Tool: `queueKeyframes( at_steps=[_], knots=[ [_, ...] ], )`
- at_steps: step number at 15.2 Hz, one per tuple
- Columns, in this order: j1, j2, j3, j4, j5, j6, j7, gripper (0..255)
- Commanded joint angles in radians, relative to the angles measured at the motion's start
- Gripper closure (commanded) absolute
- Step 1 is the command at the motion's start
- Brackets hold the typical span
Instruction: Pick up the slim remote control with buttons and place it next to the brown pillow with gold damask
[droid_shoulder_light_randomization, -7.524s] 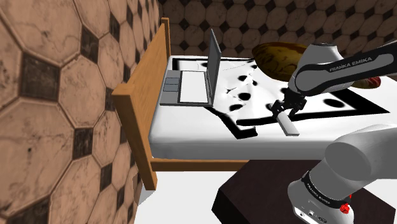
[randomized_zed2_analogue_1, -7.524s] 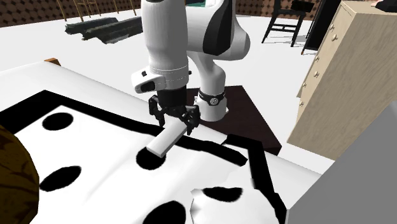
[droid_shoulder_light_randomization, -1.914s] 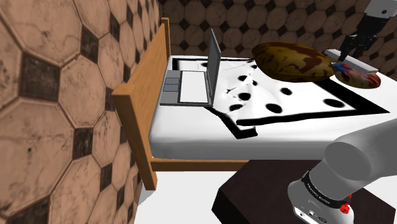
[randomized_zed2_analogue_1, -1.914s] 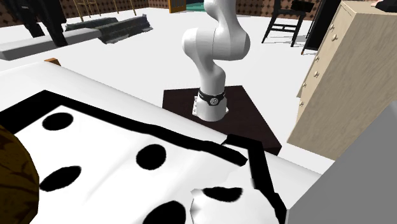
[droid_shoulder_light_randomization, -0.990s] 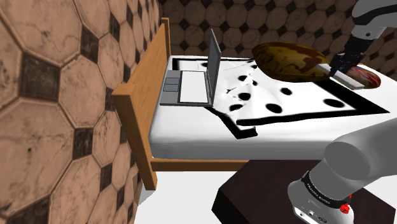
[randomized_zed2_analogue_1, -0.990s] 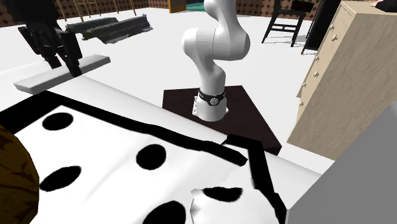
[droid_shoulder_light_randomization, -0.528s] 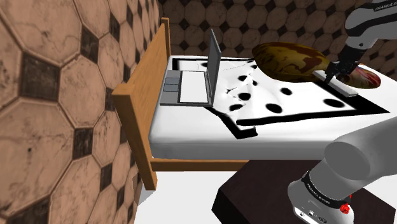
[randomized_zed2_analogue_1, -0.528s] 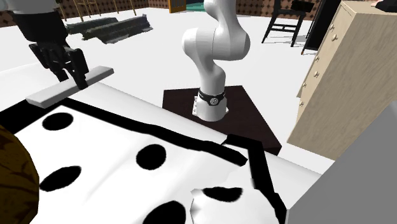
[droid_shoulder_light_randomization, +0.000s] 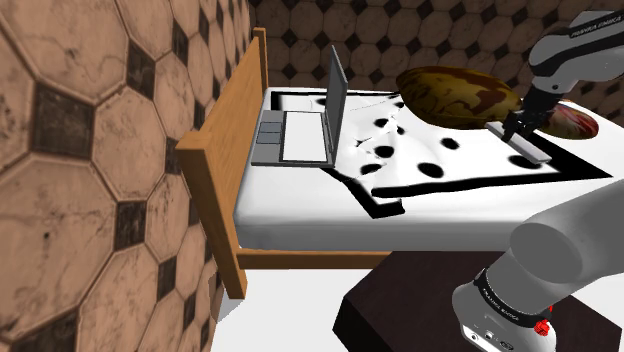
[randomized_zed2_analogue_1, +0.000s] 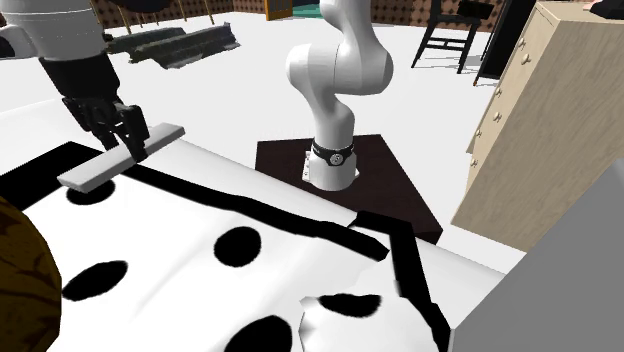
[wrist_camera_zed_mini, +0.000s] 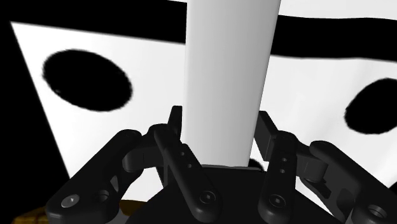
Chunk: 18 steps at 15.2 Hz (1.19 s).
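The remote (randomized_zed2_analogue_1: 118, 159) is a slim, plain light-grey bar, and my gripper (randomized_zed2_analogue_1: 122, 137) is shut on its middle. It hangs tilted just above the white bedspread with black spots (randomized_zed2_analogue_1: 180, 230). In the shoulder view the gripper (droid_shoulder_light_randomization: 519, 127) holds the remote (droid_shoulder_light_randomization: 530, 148) close to the right end of the brown pillow with the gold pattern (droid_shoulder_light_randomization: 455, 96). In the wrist view the remote (wrist_camera_zed_mini: 232, 70) runs straight out between the two black fingers (wrist_camera_zed_mini: 175, 127), which clasp its sides. An edge of the brown pillow (randomized_zed2_analogue_1: 20, 285) shows at the second exterior view's lower left.
A second, reddish pillow (droid_shoulder_light_randomization: 572, 123) lies just behind the gripper. An open laptop (droid_shoulder_light_randomization: 305, 132) sits on the bed near the wooden end board (droid_shoulder_light_randomization: 222, 150). The arm's base (randomized_zed2_analogue_1: 330, 165) stands on a dark box, with a light wooden dresser (randomized_zed2_analogue_1: 540, 130) beyond.
The gripper has carried the remote down and toward the bedspread beside the brown pillow. Its grip has stayed shut throughout.
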<state>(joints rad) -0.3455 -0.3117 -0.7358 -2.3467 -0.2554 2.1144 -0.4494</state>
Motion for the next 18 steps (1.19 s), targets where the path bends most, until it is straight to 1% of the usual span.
queueKeyframes(
  at_steps=[1, 9, 16, 18],
  knots=[
    [0.001, 0.008, -0.005, -0.022, 0.001, 0.029, 0.001, 255],
    [0.016, 0.080, -0.043, -0.081, 0.031, 0.152, -0.026, 255],
    [0.038, 0.166, -0.078, -0.123, 0.088, 0.266, -0.071, 255],
    [0.037, 0.166, -0.078, -0.123, 0.088, 0.266, -0.071, 255]
  ],
)
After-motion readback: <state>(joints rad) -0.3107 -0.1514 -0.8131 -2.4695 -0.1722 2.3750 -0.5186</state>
